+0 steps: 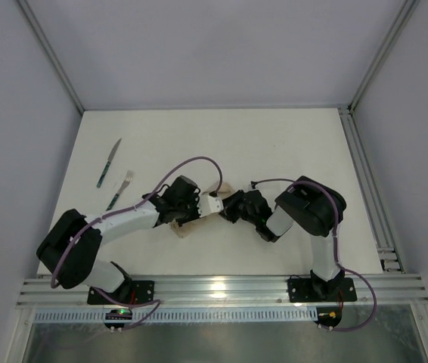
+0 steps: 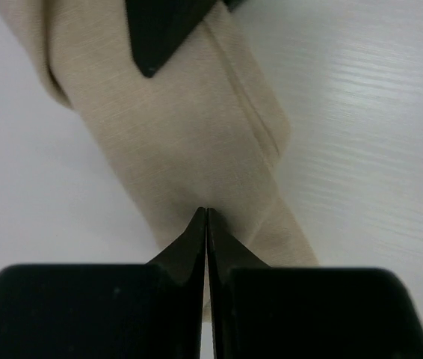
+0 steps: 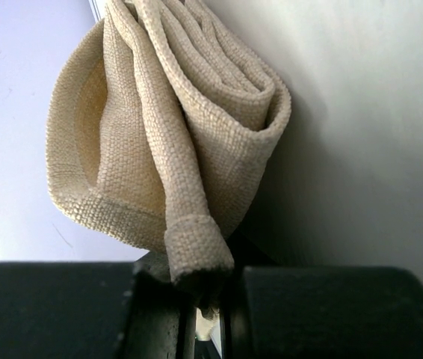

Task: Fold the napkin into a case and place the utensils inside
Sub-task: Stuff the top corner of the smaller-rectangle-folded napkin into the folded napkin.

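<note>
Napkin [image 2: 189,142]: thin, soft, light cloth, folded into a narrow layered strip that lies mid-table between my two grippers. I judge it will sag and unfold if slack, so I should hold it at the hemmed ends, through all layers.

My left gripper [image 2: 207,224]: jaws fully together, empty, just above the strip.

My right gripper [image 3: 208,299]: nearly closed, clamping the rolled hem end.

White-linked, black-jointed left arm [image 1: 123,221] and right arm [image 1: 312,208], looping purple cables [image 1: 197,158], black wedge fingers [image 2: 185,247].
</note>
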Motion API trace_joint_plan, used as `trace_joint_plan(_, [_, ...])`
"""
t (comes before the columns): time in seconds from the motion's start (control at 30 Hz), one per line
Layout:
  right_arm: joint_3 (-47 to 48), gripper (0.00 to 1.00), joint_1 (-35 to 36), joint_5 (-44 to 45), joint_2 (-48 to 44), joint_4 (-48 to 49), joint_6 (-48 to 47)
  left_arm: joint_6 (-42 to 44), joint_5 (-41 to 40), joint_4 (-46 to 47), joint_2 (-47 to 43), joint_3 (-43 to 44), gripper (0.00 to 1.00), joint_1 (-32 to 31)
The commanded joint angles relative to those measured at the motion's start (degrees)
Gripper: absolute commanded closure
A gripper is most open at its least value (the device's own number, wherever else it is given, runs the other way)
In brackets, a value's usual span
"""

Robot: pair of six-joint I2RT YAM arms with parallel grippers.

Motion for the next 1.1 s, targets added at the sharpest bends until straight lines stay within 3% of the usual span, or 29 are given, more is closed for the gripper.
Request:
trace_joint_plan(0.0, [-0.88,0.96,-0.28,1.39,1.32,0.53,-0.27,2.42,3.27,0.83,-3.28,-3.74,1.00,-2.83])
trace_joint_plan(0.47, [-1.15,0.96,-0.72,1.39,1.76,2.21,0.09,1.82,0.55,0.56,3.40,-4.99,1.00,-2.93])
trace_joint_plan(0.6, [-0.89,0.96,-0.72,1.21,1.67,2.12,-0.35,0.50,4.66,-3.47,-2.99,-1.40,0.99,-1.44])
trace_joint_plan(0.73, [-0.88,0.96,-0.72,1.12,1.85,2.56,-0.53,-0.38,4.42,-7.08,-9.24,1.87,0.87,-0.64])
trace_joint_plan(0.8, [-0.97,0.96,-0.80,1.04,2.02,3.34,-0.44,-0.29,3.11,-7.09,-10.22,2.48,0.86,-0.47])
trace_joint_plan(1.07, [-1.24,0.96,-0.81,0.95,1.58,3.96,-0.62,2.08,-2.60,-2.79,-1.19,-0.75,0.89,0.59])
